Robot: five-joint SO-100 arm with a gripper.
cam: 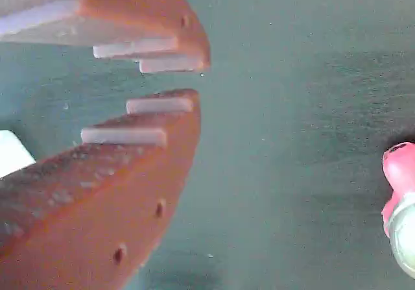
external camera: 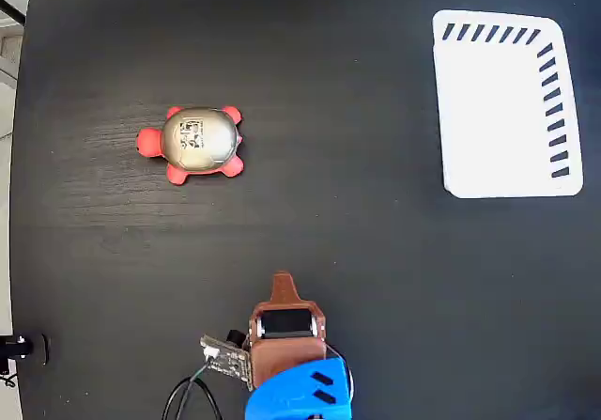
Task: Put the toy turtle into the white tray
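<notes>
Dark wood-grain table [external camera: 357, 223] fills the fixed view. On it the toy turtle [external camera: 195, 143] lies upright at the left, well apart from the white tray [external camera: 502, 110] at the upper right, which is seen to hold nothing. The gripper [cam: 194, 81] is parked at the bottom edge, its jaws nearly closed with only a narrow gap and nothing held. For a sound grasp, the jaws should be opened wide, lowered over the domed shell and closed across its narrower width. Only the wrist view shows the jaw gap and ridged pads; only the fixed view shows the whole turtle.
</notes>
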